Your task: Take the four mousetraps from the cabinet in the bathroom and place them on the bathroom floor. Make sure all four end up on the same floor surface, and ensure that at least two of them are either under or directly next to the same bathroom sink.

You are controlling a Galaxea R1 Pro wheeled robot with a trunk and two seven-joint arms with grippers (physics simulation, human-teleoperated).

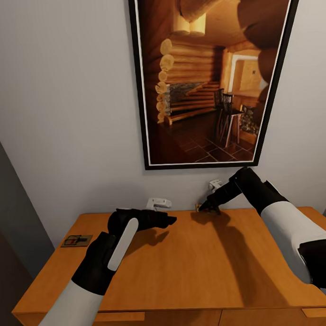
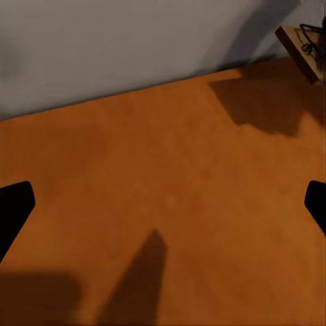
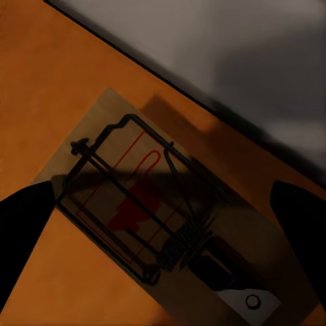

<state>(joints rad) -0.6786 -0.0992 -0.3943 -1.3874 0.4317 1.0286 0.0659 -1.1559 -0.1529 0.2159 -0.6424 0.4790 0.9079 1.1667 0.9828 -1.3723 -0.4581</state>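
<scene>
On the wall ahead: a big framed picture (image 1: 216,75) of a log cabin room.
Cabinet (image 1: 186,271): its flat orange top spreads under both my arms.
Left gripper (image 1: 168,220): hovering above the top, jaws wide apart, nothing held.
Right gripper (image 1: 208,207): at the back edge, jaws gripping a mousetrap (image 3: 163,217) just above the top.
Second mousetrap (image 1: 76,241): flat at the cabinet's far-left corner.

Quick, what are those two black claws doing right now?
Left gripper: open, empty.
Right gripper: holding a flat tan wooden mousetrap.
</scene>
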